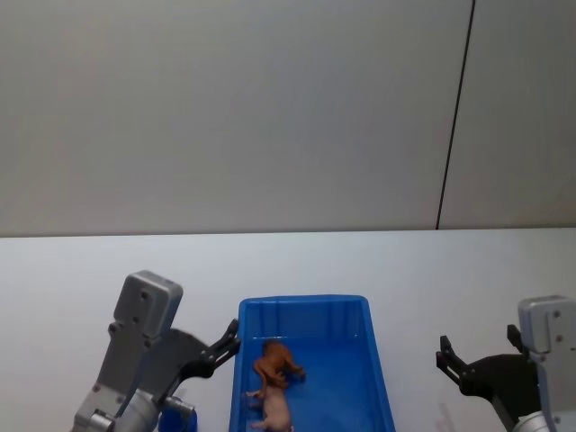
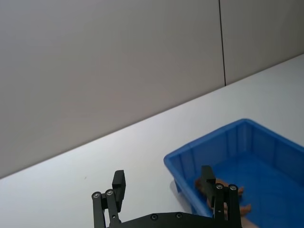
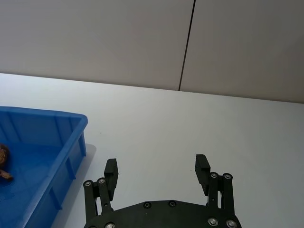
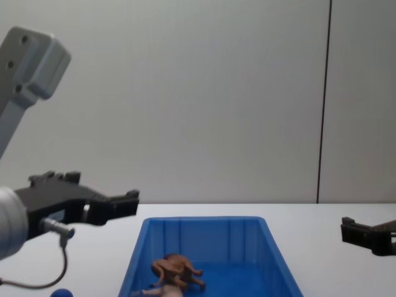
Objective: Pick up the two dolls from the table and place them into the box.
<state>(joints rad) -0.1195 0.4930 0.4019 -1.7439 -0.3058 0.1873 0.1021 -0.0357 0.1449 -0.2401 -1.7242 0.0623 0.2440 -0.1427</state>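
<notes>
Inside the blue box on your white surface, the reddish-brown doll lies just beside the pale pink doll; your left pincer and right pincer hang released on either side of it.

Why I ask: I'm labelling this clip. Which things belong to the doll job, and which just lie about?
Job: reddish-brown doll and pale pink doll, both in the blue box; table; left gripper and right gripper, open.
Lying about: small blue ball beside the box.
</notes>
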